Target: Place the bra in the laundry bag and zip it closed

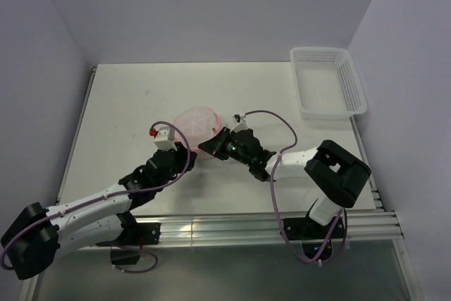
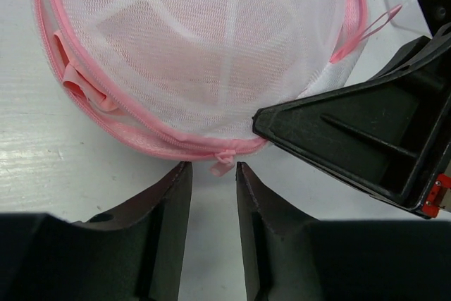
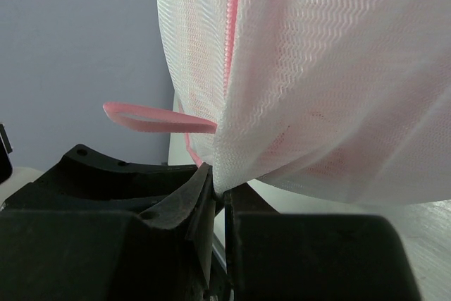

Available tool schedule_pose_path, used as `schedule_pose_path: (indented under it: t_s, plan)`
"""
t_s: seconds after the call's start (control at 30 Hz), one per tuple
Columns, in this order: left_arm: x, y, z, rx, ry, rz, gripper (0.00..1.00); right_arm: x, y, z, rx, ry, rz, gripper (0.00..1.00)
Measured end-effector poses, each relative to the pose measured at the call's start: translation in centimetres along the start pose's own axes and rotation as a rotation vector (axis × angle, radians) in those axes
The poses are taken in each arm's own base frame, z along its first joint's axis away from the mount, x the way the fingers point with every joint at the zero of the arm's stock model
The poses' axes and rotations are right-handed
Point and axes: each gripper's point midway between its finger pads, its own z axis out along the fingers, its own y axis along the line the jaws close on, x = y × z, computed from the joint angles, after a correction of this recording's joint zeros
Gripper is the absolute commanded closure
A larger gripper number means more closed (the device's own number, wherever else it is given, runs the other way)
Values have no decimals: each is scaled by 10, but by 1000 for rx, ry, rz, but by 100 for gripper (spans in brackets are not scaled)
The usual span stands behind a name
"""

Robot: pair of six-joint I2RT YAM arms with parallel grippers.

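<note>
The laundry bag (image 1: 196, 123), a round translucent mesh pouch with a pink rim, lies mid-table. In the left wrist view it fills the top (image 2: 211, 54); the pink bra (image 2: 84, 86) shows through the mesh and at an unzipped gap on the left. The pink zipper pull (image 2: 224, 163) hangs at the rim just ahead of my left gripper (image 2: 213, 168), which is open, jaws either side of it and not touching. My right gripper (image 3: 224, 192) is shut on the mesh of the bag (image 3: 317, 68), next to its pink hanging loop (image 3: 158, 118).
A white plastic lattice basket (image 1: 328, 82) stands at the back right of the table. The right gripper's black body (image 2: 366, 132) lies close to the right of the left fingers. Cables loop over the right arm.
</note>
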Motion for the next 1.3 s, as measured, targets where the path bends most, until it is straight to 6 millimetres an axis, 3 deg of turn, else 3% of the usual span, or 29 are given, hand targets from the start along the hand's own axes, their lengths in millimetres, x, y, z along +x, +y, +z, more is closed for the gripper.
schedule_pose_path:
  t_s: [0.43, 0.67, 1.3]
  plan:
    - [-3, 0, 4, -12, -19, 22, 79, 1, 1, 0, -4, 3, 0, 100]
    - [-5, -2, 4, -7, -25, 27, 100, -1, 2, 0, -11, 0, 0, 100]
    - [-25, 10, -5, -72, -109, 20, 100, -1, 2, 0, -16, 2, -23, 100]
